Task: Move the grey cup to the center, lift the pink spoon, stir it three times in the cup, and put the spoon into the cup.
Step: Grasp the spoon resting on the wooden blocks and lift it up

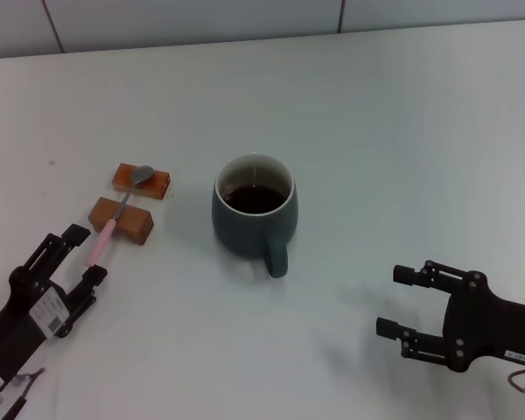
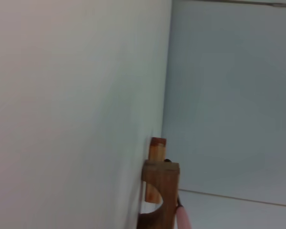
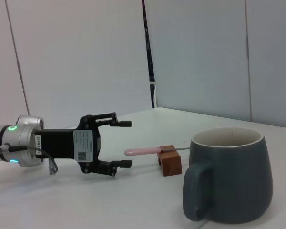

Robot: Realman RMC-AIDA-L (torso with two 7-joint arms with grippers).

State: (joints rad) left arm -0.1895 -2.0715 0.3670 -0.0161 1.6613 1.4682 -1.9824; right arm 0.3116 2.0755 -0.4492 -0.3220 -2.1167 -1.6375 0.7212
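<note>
Spoon (image 1: 107, 229) just beyond left gripper (image 1: 84, 254)

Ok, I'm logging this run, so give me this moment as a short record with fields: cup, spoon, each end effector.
grey cup: upright near the table's middle, dark liquid inside, handle toward the robot
pink spoon: lying across two wooden blocks, left of the cup, not held
left end effector: open, just short of the spoon's pink handle end
right end effector: open, empty, right of the cup, apart from it
</note>
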